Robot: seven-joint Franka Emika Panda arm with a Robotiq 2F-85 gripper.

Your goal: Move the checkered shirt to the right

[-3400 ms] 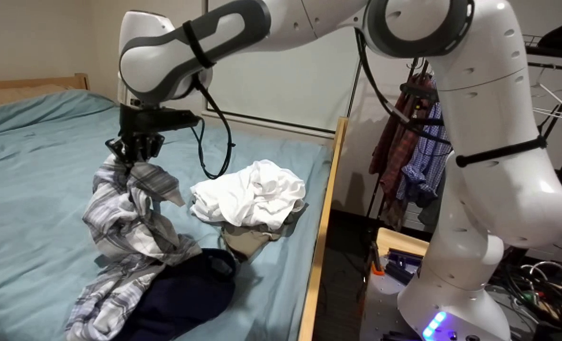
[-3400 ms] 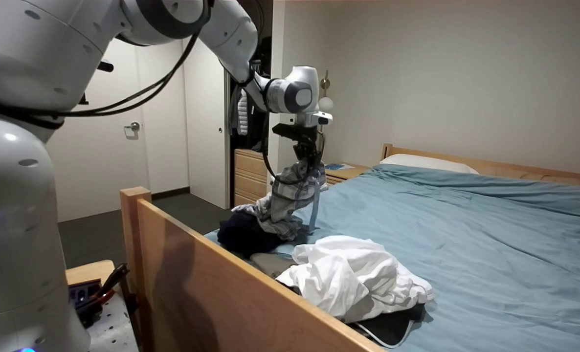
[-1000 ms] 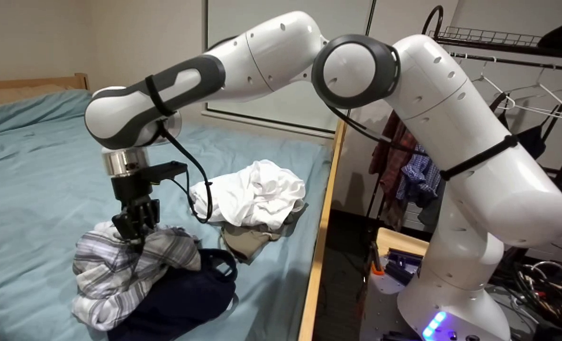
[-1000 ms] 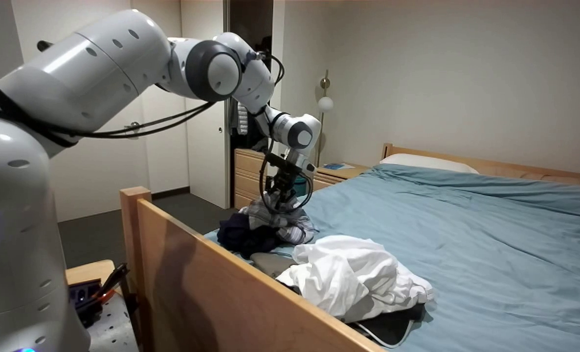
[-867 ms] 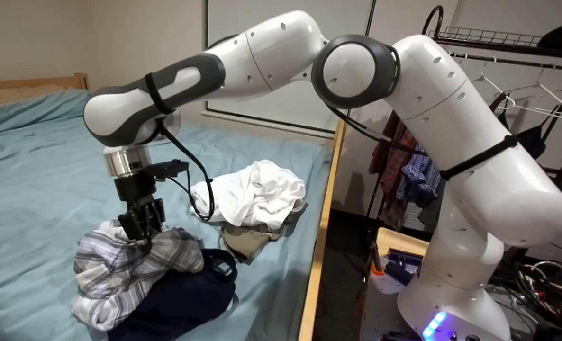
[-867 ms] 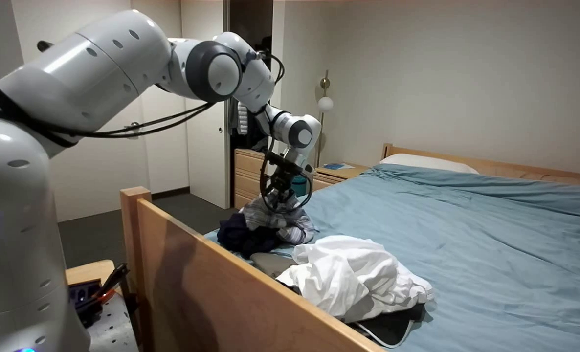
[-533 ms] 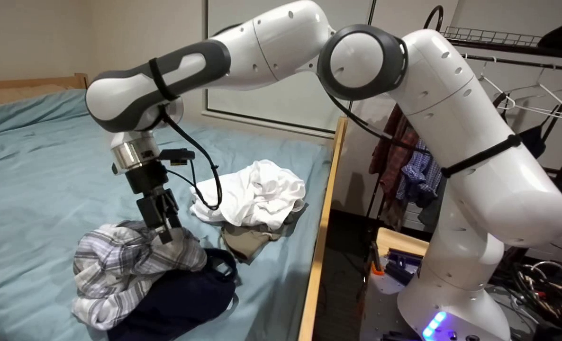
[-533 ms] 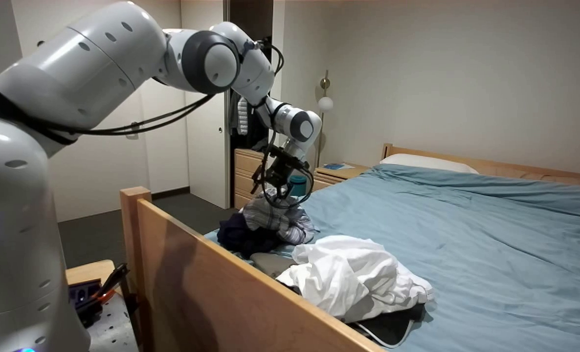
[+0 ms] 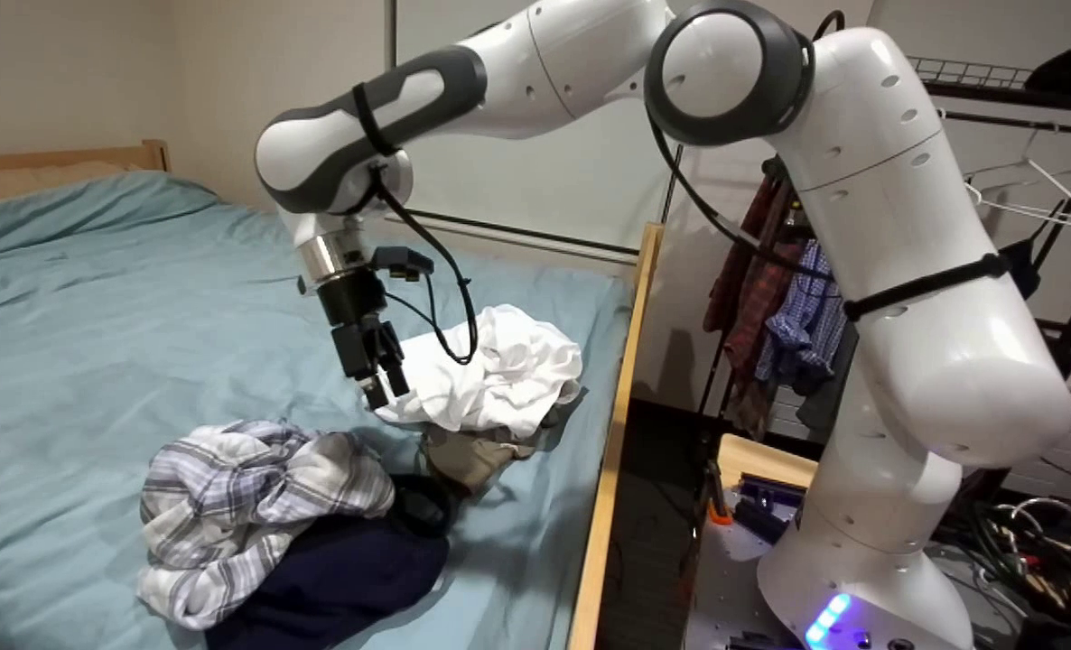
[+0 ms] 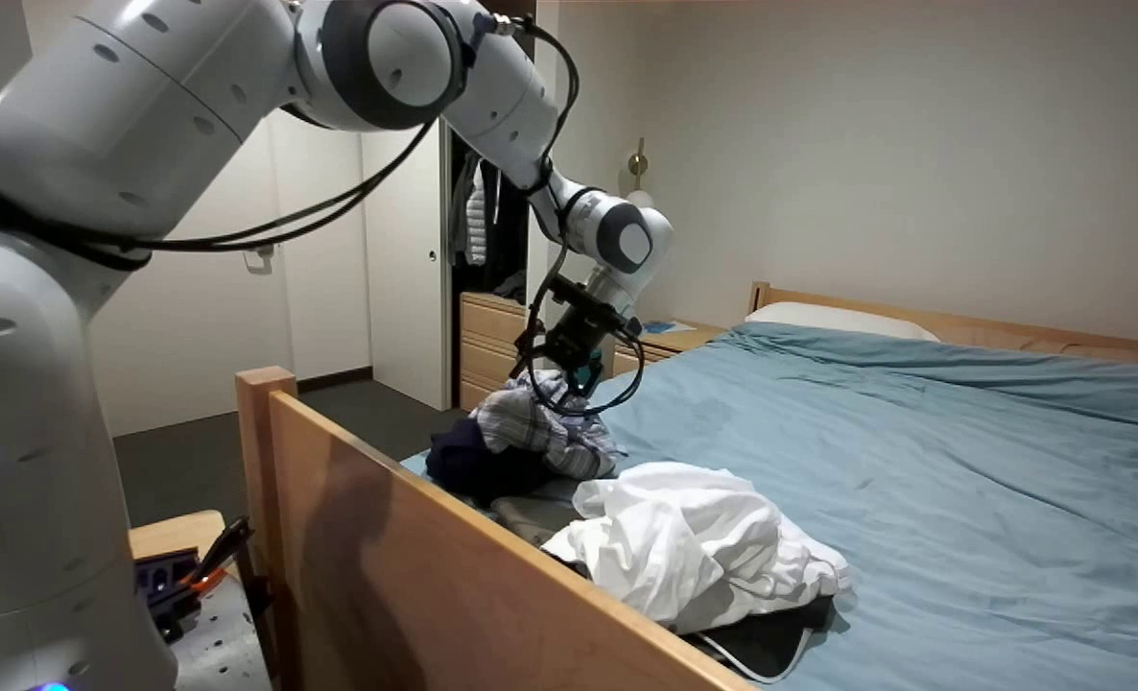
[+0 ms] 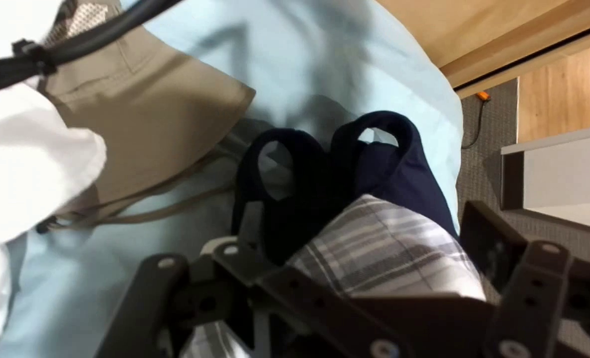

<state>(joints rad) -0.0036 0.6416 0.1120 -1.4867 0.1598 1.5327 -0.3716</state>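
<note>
The checkered shirt (image 9: 256, 487), grey and white plaid, lies in a crumpled heap on the bed, partly over a navy garment (image 9: 346, 578). Both exterior views show it, and in the wrist view a rounded fold of the shirt (image 11: 389, 253) appears beyond the gripper, whose parts cover the rest. My gripper (image 9: 387, 390) hangs tilted above the bed, apart from the shirt and nearer the white cloth. In the wrist view the fingers (image 11: 491, 243) stand wide apart, and nothing is gripped between them.
A rumpled white cloth (image 9: 490, 370) lies beside the shirt, with a tan brimmed item (image 11: 160, 109) partly under it. Black fabric (image 10: 770, 633) shows beneath the white cloth too. The wooden bed end (image 10: 492, 566) rises between the robot base and the clothes.
Earlier the shirt hung from my gripper; it was lowered into a heap on the bed and let go. The gripper has opened, tilted, and moved up and away toward the white cloth.
</note>
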